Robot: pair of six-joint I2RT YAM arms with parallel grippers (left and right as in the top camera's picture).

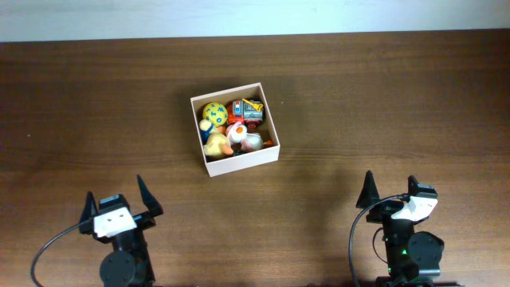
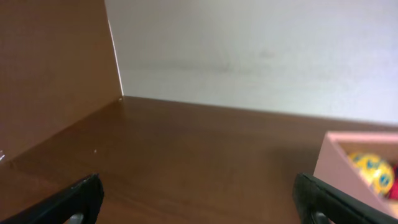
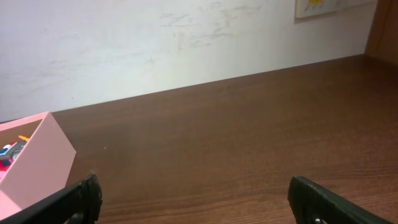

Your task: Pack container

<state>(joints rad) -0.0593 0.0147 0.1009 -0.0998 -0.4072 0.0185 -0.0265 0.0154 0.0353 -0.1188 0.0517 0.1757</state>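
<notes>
Container centred on bench, toys heaped inside: apparently packed. Left claw at 7, right claw at 5 o'clock, parked clear, released, empty.

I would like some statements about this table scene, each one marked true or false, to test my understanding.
1. The container holds several toys. True.
2. The left gripper is shut on the yellow ball. False: it is open and empty, and the ball lies in the container.
3. The right gripper is open and apart from the container. True.
4. The toy truck lies on the bare table. False: it is inside the container.
</notes>
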